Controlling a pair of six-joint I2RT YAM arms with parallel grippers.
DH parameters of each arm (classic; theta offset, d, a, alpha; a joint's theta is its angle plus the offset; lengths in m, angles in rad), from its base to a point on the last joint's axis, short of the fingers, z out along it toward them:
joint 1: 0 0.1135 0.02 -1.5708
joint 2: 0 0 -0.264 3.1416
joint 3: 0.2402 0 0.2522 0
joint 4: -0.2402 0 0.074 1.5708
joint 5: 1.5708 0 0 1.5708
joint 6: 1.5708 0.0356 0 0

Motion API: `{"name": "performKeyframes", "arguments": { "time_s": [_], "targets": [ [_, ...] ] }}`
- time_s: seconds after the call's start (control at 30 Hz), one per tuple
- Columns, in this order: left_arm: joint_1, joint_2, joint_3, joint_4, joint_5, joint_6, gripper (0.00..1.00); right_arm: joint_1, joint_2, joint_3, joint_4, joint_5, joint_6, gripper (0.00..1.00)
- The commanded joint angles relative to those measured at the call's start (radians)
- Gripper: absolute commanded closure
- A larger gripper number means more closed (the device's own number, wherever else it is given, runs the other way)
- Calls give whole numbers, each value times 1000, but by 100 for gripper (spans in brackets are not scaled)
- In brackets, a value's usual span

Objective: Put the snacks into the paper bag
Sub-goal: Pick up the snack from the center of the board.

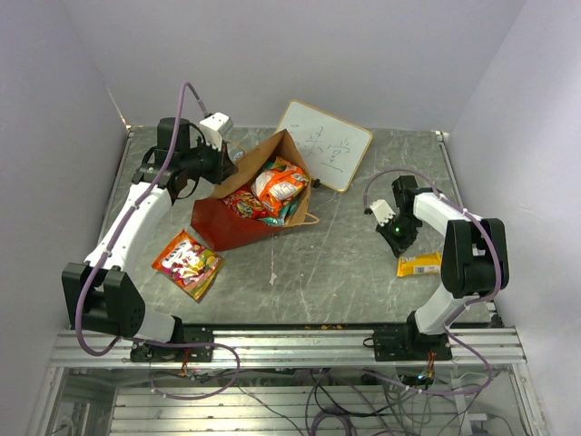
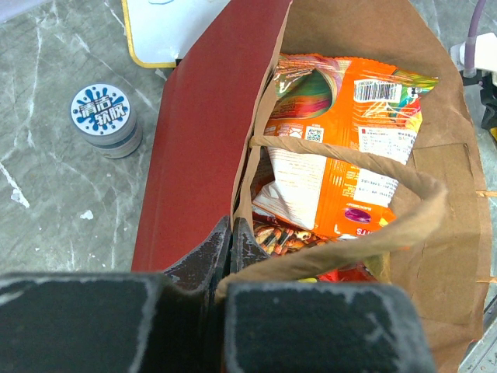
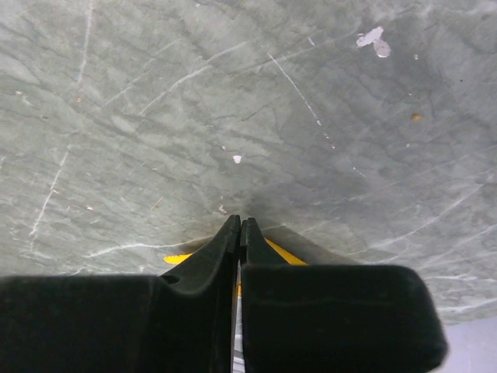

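Top external alone shows one orange packet (image 1: pixel 188 263) outside the bag (image 1: pixel 231 222).

Soft, even light comes from overhead in the top view; the paper bag (image 1: pixel 238 213) throws only a faint, blurred shadow on the grey surface (image 1: pixel 345 272) just in front of it. From the left wrist, the bag's inside is bright and sharp, with small glints on the orange packet (image 2: pixel 349 148) in it, while the left end effector (image 2: pixel 231 235) at its rim is dark and soft. The right end effector (image 3: pixel 239 230) is a near-black, slightly blurred mass dimming the surface at its tips.
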Motion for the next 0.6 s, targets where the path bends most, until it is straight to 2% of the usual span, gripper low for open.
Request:
{"name": "performKeyframes", "arguments": {
  "time_s": [0.0, 0.57],
  "targets": [
    [3, -17, -11, 35, -13, 5, 93, -5, -42, 44, -45, -64, 6, 100],
    [3, -12, -18, 39, 1, 10, 93, 16, -190, 318, -118, -463, 50, 100]
  ]
}}
